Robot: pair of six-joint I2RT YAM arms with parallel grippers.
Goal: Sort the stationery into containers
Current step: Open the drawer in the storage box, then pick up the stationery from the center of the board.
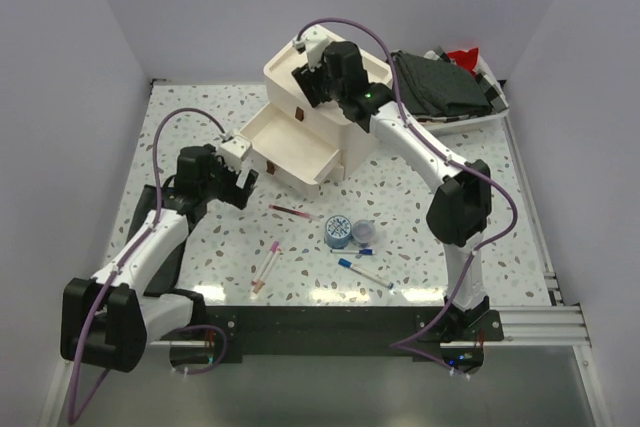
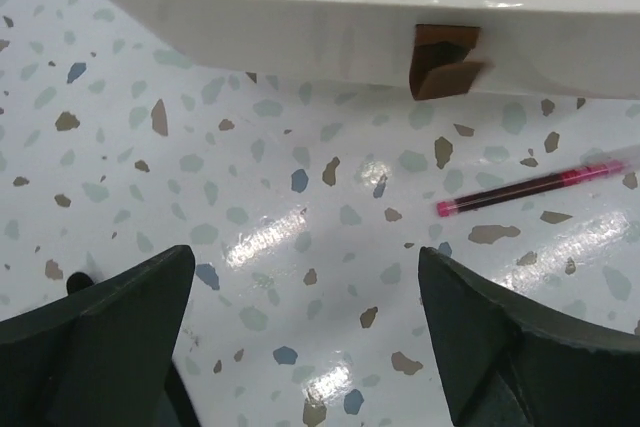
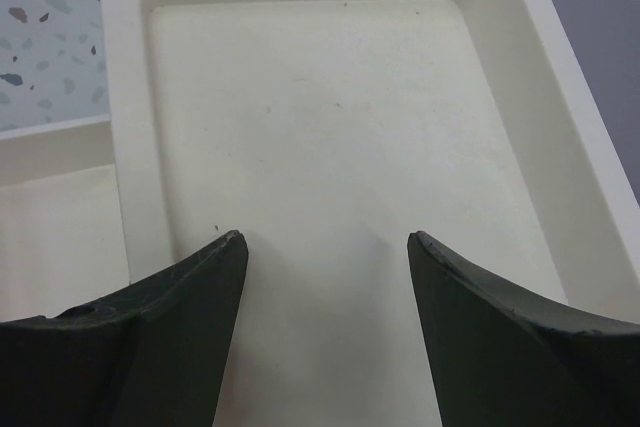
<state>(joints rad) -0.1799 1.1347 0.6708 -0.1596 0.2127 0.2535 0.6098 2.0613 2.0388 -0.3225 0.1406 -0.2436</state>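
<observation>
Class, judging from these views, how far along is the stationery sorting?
Done: one drawer stands pulled open and looks empty. In hand: nothing; the left claw, by its handle, and the right claw, over the cabinet, are open. Left: the maroon pen, pink pen, blue-capped pen and tape rolls lie on the table.

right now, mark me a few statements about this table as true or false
1. The left claw is open and holds nothing. True.
2. The cream-white cube-shaped cabinet has one drawer pulled out. True.
3. The two round blue tape rolls lie inside that drawer. False: they sit on the speckled table, in front of the cabinet.
4. The right claw grips the thin maroon pen. False: it is open and empty above the cabinet's hollow top, and the pen lies on the table.
5. Dark folded cloths lie in the white tray. True.
</observation>
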